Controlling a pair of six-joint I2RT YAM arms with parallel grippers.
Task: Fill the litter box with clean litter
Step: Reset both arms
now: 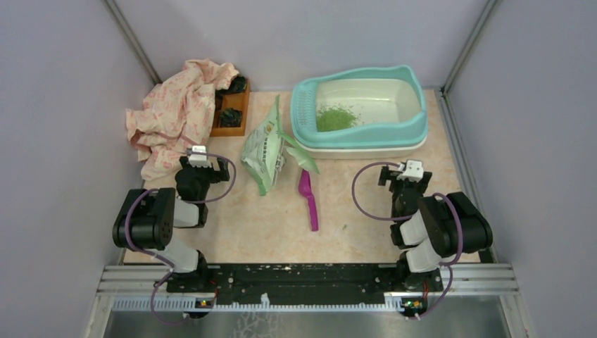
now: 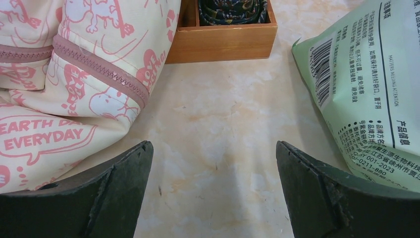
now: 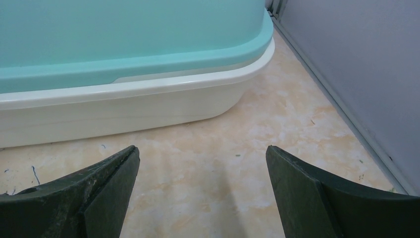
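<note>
Left gripper (image 2: 212, 148) agape | right gripper (image 3: 201, 151) agape | clean litter (image 1: 336, 118) in litter box (image 1: 366, 138)

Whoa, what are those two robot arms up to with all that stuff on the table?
Nobody holds anything right now. The left gripper and right gripper are both open above the beige table. The big teal-rimmed plastic litter box has just a small pile of loose green litter granules in its cream basin. The pale green printed plastic bag and the purple plastic scoop lie between the arms, untouched.
</note>
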